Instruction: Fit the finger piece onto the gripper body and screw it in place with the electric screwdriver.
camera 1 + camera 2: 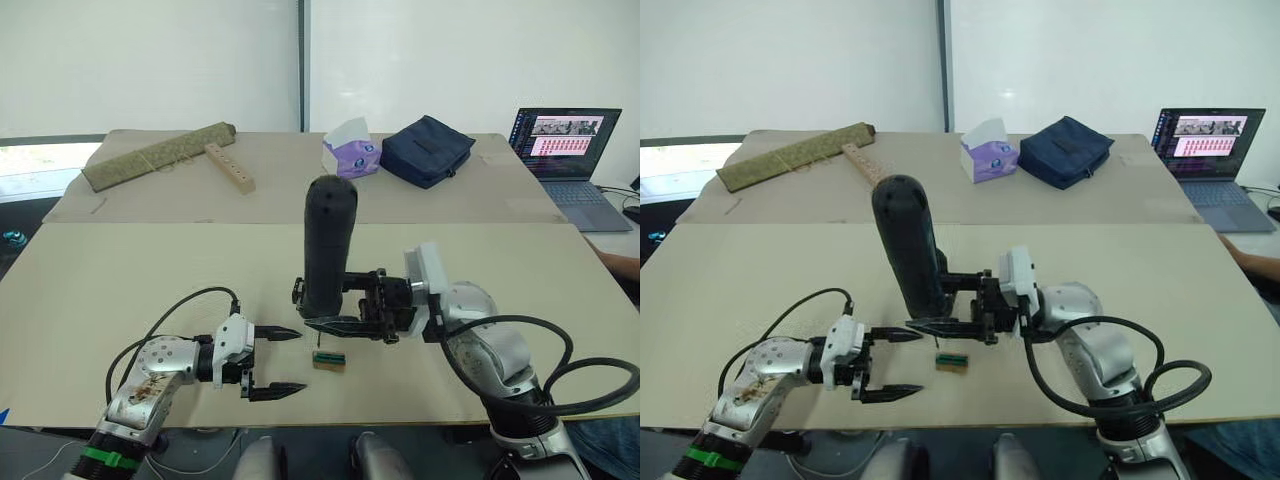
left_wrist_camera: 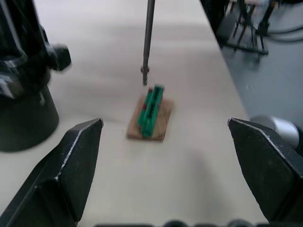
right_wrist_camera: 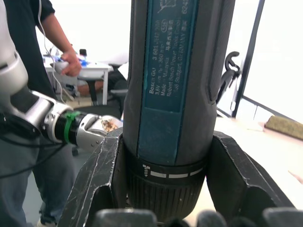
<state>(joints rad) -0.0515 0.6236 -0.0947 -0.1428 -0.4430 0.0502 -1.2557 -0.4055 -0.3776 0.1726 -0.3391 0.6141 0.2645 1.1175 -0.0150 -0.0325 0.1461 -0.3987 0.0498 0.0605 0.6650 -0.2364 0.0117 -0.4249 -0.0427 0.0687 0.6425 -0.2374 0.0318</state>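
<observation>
My right gripper (image 1: 318, 305) is shut on the electric screwdriver (image 1: 328, 245), a thick black cylinder held upright over the table's front middle. Its thin bit (image 2: 147, 42) points down, with the tip just above a small green-and-tan block (image 1: 329, 360). My left gripper (image 1: 275, 362) stands open just left of that block, nothing between its fingers (image 2: 75, 161). A chunky black round-based thing (image 2: 23, 118), which looks like the gripper body, stands on the table just beyond the block. The finger piece is out of view.
At the back lie a rolled mat (image 1: 160, 155), a wooden strip with holes (image 1: 230, 167), a tissue box (image 1: 350, 150), a dark blue bag (image 1: 428, 150) and a laptop (image 1: 565, 140). The table's front edge is close. A person (image 3: 47, 28) stands beside the table.
</observation>
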